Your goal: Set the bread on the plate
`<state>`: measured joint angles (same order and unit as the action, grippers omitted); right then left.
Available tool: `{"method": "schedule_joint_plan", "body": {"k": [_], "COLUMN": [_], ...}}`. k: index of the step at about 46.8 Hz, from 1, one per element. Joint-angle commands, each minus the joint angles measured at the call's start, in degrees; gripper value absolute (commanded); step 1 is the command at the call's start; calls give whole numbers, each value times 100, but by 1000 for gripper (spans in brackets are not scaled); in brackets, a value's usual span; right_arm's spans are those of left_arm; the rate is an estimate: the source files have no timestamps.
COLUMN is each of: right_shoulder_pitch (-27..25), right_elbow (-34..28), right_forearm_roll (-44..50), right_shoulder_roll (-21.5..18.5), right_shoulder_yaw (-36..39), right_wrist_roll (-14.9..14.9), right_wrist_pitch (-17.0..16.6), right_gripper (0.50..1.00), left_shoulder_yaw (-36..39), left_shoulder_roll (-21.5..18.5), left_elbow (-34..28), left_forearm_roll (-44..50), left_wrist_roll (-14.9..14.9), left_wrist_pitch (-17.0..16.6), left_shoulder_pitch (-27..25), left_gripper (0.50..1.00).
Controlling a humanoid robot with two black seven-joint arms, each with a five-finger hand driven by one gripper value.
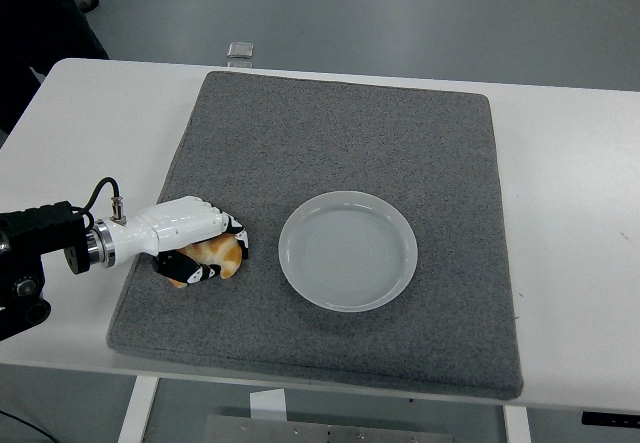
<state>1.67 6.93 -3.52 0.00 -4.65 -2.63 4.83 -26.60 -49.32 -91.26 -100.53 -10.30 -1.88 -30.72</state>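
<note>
**A:** What is at the left of the frame?

**B:** A black arm comes in from the left edge, low in the picture. It ends in a white robot hand point(190, 238) with dark fingertips. The hand is clenched around the bread point(208, 256), a golden-orange piece that looks like a small croissant. The fingers wrap its far side and right end and the thumb lies along its near side.

**A:** Where does the bread sit?

**B:** At lower left of the frame, on a grey mat point(340, 143) that covers most of the white table point(560, 163). The bread looks to be resting on the mat or barely off it; I cannot tell which.

**A:** And moving right?

**B:** Just right of the bread, near the centre and slightly below it, lies a round, pale plate point(347, 208), shallow and empty. A narrow strip of mat separates the two. The right side holds only mat and table. No right arm is in view.

**A:** Which step is this?

**B:** I judge it the grasping step: the hold is made, the carry not yet begun.

**A:** What does the next move call for?

**B:** Probably a lift clear of the mat, a short travel toward the right over the plate's raised rim, then lowering and opening the fingers above its middle.
</note>
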Motion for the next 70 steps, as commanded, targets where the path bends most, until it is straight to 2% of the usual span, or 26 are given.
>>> {"method": "schedule_joint_plan", "body": {"k": [1, 25, 31, 36, 42, 50, 62, 64, 70], "right_shoulder_pitch": [0, 0, 0, 0, 0, 0, 0, 0, 0], "right_elbow": [1, 1, 1, 1, -7, 1, 1, 1, 1], "right_forearm_roll": [0, 0, 0, 0, 0, 0, 0, 0, 0], "right_shoulder_roll": [0, 0, 0, 0, 0, 0, 0, 0, 0], "right_shoulder_yaw": [0, 0, 0, 0, 8, 0, 8, 0, 8], "right_wrist_roll": [-1, -1, -1, -1, -1, -1, -1, -1, -1], "right_wrist_pitch": [0, 0, 0, 0, 0, 0, 0, 0, 0], "right_gripper": [952, 952, 952, 954, 952, 952, 952, 952, 952], "left_shoulder_yaw": [-3, -73, -126, -319, -407, -407, -390, -389, -389], "left_shoulder_roll": [-8, 36, -25, -87, -201, -149, -105, -52, 492], "left_elbow": [12, 20, 29, 56, 196, 442, 478, 477, 477], "left_forearm_roll": [-11, 200, 428, 990, 1474, 1624, 1642, 1642, 1642], "left_wrist_roll": [2, 2, 2, 2, 2, 2, 2, 2, 2], "left_wrist_pitch": [-5, 109, 364, 583, 1023, 1612, 1893, 1955, 2148], "left_shoulder_pitch": [-92, -830, -1208, -1524, -2122, -2790, -3379, -3458, -3625], "left_gripper": [500, 500, 500, 500, 500, 500, 500, 500, 500]}}
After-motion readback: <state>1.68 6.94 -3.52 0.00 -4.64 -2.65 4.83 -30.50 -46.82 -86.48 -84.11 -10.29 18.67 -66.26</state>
